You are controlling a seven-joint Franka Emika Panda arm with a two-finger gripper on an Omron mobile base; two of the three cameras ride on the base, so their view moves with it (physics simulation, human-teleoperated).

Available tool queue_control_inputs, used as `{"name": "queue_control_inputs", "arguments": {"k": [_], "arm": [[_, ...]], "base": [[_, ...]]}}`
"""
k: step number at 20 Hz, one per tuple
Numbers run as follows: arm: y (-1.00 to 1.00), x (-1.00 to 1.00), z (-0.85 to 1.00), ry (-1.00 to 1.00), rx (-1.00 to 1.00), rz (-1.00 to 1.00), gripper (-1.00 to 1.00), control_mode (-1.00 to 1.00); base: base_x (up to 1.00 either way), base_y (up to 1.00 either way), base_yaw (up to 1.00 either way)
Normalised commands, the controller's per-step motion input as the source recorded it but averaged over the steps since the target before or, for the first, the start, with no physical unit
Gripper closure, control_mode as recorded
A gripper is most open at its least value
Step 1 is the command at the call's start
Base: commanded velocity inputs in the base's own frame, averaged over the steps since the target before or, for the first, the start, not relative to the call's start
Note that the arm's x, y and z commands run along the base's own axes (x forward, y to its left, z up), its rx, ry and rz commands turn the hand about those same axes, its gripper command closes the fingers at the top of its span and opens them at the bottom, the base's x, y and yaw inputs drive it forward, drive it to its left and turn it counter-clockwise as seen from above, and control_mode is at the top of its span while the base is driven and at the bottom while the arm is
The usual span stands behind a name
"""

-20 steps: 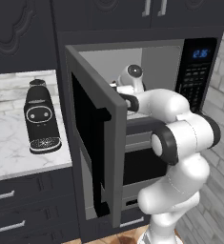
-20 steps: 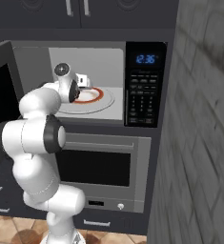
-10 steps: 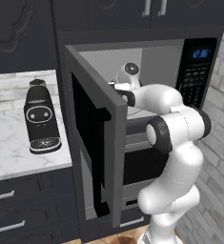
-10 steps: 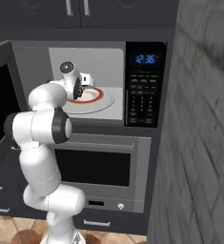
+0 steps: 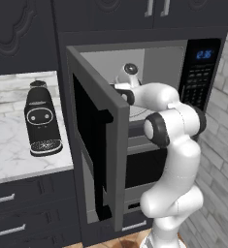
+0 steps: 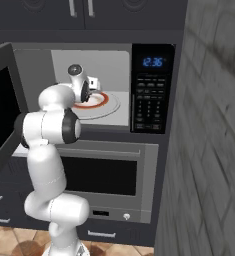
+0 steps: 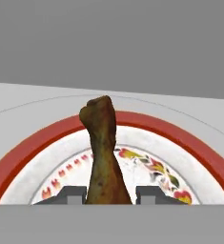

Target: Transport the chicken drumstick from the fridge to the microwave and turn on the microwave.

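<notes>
The chicken drumstick (image 7: pixel 103 152) is clamped between the half-closed jaws, hanging over the red-rimmed plate (image 7: pixel 189 143) inside the microwave (image 6: pixel 151 90). Over the last second the gripper (image 6: pixel 91 86) has pushed deeper into the cavity, past the open door (image 5: pixel 98 145). By the look of it, release comes next, then door and keypad.

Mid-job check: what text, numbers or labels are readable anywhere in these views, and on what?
"12:36", as best it reads, in blue digits on the microwave display; the same display is blurred in the left base view.
Keypad below it: button markings too small to read.
Coffee machine on the counter: no readable text.
Plate under the chicken drumstick: coloured pattern, no words.
</notes>
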Motion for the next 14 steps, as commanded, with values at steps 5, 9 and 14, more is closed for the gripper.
{"name": "queue_control_inputs", "arguments": {"k": [5,9,14], "arm": [[0.00,0.29,-0.23,0.00,0.00,0.00,1.00,-1.00],[0.00,0.30,-0.22,0.02,0.00,0.00,1.00,-1.00],[0.00,0.23,-0.22,0.03,0.00,0.00,1.00,-1.00]], "base": [[0.00,0.00,0.00],[0.00,0.00,0.00],[0.00,0.00,0.00]]}}
